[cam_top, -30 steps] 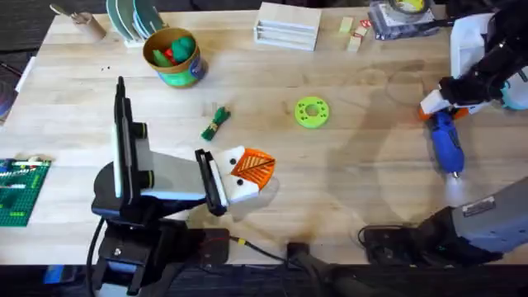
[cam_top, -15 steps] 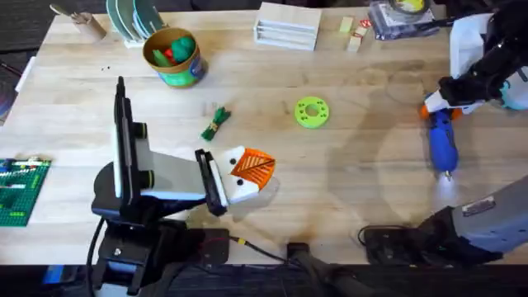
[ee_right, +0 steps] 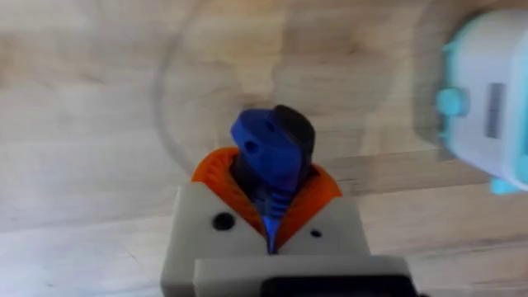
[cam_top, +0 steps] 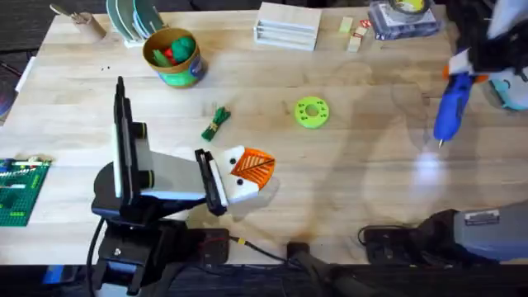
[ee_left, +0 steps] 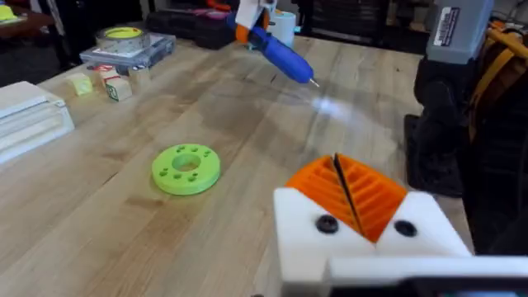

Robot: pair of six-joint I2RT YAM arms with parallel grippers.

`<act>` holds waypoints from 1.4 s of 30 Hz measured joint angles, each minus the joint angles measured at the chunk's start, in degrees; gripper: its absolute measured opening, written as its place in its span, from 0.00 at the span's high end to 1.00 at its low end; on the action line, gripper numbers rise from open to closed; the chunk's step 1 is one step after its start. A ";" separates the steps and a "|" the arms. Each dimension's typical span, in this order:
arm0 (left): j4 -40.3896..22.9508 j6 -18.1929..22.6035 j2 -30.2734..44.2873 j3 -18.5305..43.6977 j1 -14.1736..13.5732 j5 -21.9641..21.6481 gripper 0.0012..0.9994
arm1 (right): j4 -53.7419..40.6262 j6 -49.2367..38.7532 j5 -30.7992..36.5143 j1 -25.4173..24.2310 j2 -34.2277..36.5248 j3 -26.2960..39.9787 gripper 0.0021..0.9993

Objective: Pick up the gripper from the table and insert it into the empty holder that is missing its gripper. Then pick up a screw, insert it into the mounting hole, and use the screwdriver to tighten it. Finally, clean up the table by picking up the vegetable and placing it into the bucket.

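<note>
One second ago the screwdriver (cam_top: pixel 446 113) lay low over the bench (cam_top: pixel 363 190); now the right gripper (ee_right: pixel 272 216), fingers clamped on its blue handle, has lifted it clear at the far right, tip down, ready for tightening. Left gripper (ee_left: pixel 356 198) fingers sit closed.

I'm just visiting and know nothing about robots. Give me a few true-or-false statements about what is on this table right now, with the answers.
1. The right end effector holds the blue screwdriver. True.
2. The screwdriver lies flat on the table. False: it is lifted off the wood.
3. The green disc sits inside the bucket. False: it lies on the table.
4. The leafy vegetable lies on the table, outside the bucket. True.
</note>
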 joint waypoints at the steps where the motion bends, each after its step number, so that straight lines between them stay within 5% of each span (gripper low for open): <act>1: 0.00 0.02 0.01 0.00 0.00 0.00 1.00 | 0.44 0.89 -0.06 0.00 -2.24 0.27 0.98; 13: 0.01 0.00 -0.01 0.00 0.00 -0.02 1.00 | -1.90 7.25 -9.06 0.62 -17.37 1.71 0.98; 19: 0.02 0.01 0.01 0.00 0.00 -0.02 1.00 | 4.19 8.63 -9.91 5.72 -25.74 -1.93 0.98; 32: 0.04 0.02 -0.01 0.00 0.00 -0.20 1.00 | 44.18 19.66 -14.39 31.25 -41.58 -29.11 0.98; 42: 0.03 -0.13 0.01 0.00 0.00 -0.20 1.00 | 60.33 21.80 -15.28 52.62 -42.72 -32.33 0.98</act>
